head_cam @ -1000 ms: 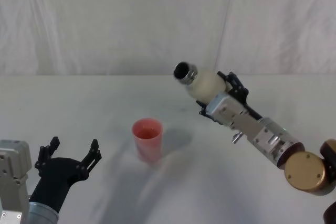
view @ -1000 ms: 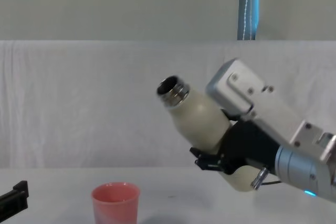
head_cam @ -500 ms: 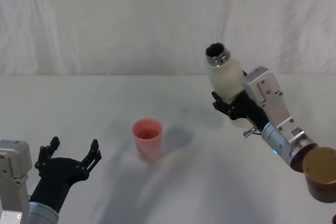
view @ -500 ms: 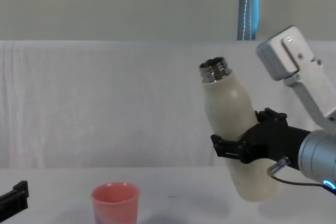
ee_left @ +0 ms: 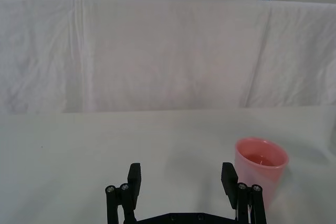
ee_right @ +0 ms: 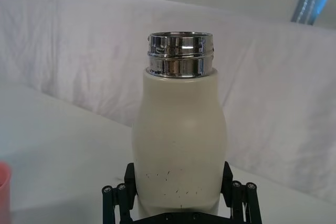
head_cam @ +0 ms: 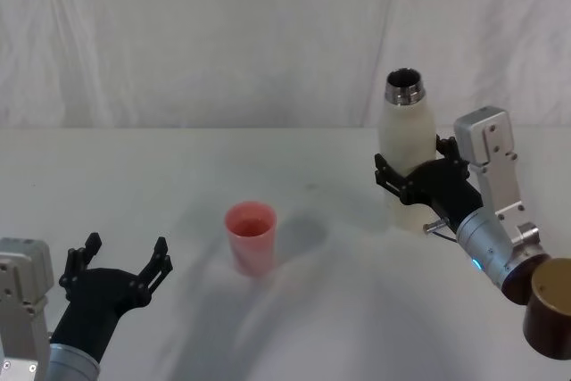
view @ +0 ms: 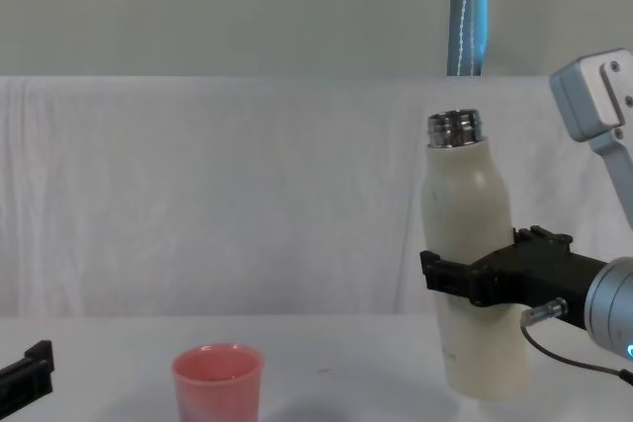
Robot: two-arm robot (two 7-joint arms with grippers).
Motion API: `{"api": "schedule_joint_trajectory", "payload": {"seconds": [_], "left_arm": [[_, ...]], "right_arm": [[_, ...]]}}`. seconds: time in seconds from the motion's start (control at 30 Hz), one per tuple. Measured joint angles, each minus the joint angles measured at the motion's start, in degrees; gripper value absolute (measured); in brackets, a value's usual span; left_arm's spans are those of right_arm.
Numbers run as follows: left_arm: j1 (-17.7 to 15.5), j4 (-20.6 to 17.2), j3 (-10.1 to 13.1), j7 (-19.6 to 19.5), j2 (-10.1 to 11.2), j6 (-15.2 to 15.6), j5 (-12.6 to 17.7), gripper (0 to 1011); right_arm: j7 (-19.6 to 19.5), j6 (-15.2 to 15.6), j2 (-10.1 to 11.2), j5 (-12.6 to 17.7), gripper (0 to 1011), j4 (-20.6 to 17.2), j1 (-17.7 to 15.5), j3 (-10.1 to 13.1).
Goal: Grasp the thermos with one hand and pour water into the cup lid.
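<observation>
White cloth covers the table (head_cam: 178, 176) and hangs as a backdrop behind it. On the right side the thermos (head_cam: 405, 153) is held upright, its open steel neck pointing up and its base at or just above the table surface; which of the two cannot be told. It is clasped around its lower body by the right pincer (head_cam: 408, 178), whose black fingers (view: 447, 275) are closed on both sides of the bottle. The cup lid (head_cam: 251, 236) is seen standing upright on the table, well apart from the thermos toward the left, with its pink rim up. Near the lower left the left pincer (head_cam: 119, 270) is seen low, its fingers spread wide and holding nothing, with the cup lid just ahead of it and to one side.
</observation>
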Motion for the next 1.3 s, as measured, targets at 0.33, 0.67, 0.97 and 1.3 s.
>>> {"api": "schedule_joint_trajectory", "payload": {"seconds": [0.33, 0.67, 0.97, 1.3], "left_arm": [[0.0, 0.0, 0.0, 0.0, 0.0, 0.0, 0.0, 1001], [0.0, 0.0, 0.0, 0.0, 0.0, 0.0, 0.0, 1001], [0.0, 0.0, 0.0, 0.0, 0.0, 0.0, 0.0, 1001], [0.0, 0.0, 0.0, 0.0, 0.0, 0.0, 0.0, 1001]], "right_arm": [[-1.43, 1.4, -1.14, 3.1, 950, 0.53, -0.31, 1.64], [-2.7, 1.71, -1.9, 5.02, 950, 0.8, -0.89, 2.67], [-2.9, 0.44, -2.07, 5.89, 950, 1.41, -1.45, 2.86], [-2.88, -1.68, -2.05, 5.81, 950, 2.97, -1.15, 2.16]]}}
